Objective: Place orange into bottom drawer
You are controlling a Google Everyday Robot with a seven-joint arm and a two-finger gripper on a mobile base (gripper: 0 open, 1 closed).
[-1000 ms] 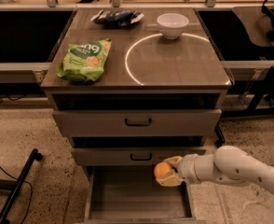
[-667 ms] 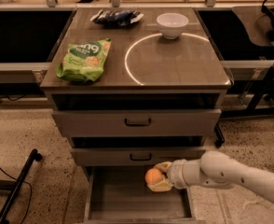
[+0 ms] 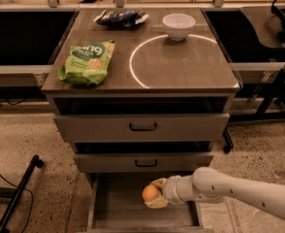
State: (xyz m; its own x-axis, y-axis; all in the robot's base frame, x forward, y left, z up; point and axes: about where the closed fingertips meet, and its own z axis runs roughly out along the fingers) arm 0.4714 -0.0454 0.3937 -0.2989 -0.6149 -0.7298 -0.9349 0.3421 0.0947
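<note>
gripper (image 3: 154,199) pinches orange (image 3: 150,193), hanging inside the open bottom drawer (image 3: 123,212) | drawer floor just below it | carry looks nearly done | left: lower, release

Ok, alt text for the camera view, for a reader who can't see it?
The hand holds the orange over the open bottom drawer, its arm stretched in from the right. On the cabinet top lie a green bag, a dark packet and a white bowl.
</note>
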